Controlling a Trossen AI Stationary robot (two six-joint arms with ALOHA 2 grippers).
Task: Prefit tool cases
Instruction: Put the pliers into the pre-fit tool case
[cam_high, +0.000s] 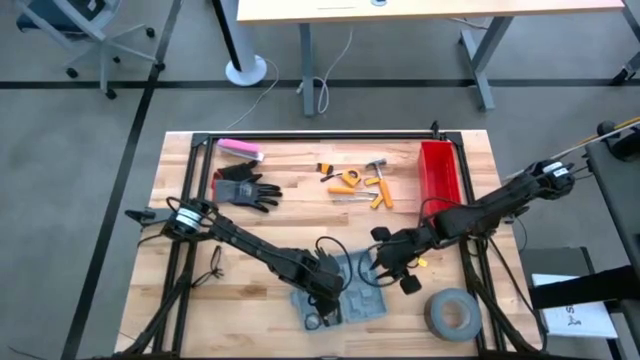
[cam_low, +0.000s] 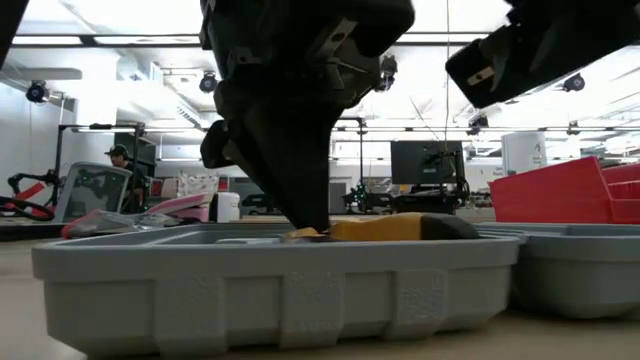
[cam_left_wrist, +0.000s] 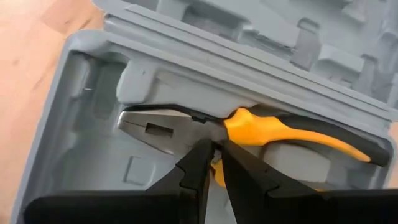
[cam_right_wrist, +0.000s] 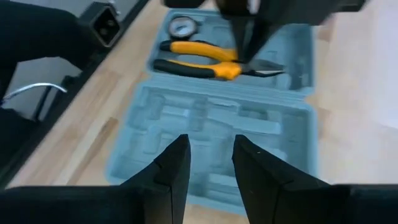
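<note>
1. Right now my left gripper (cam_left_wrist: 211, 163) is down inside the flat grey-blue plastic tool case (cam_high: 340, 295), which lies open on the wooden table (cam_high: 300, 175) near its front edge; my fingers are pinched narrow around the joint of the yellow-handled steel pliers (cam_left_wrist: 249, 134), which sit in their moulded slot.
2. If the pliers are not fully bedded, I judge that letting go could leave a handle riding on the slot's rim, and the halves would not shut over it.
3. Lifting away while my fingertips catch under the joint could drag the pliers back out.
4. Pressing down hard on one half could tip or slide the light case.
5. My right gripper (cam_right_wrist: 208, 163) hovers over the other, empty half, its fingers partly apart and holding nothing; swinging it inward could knock my left arm.
</note>
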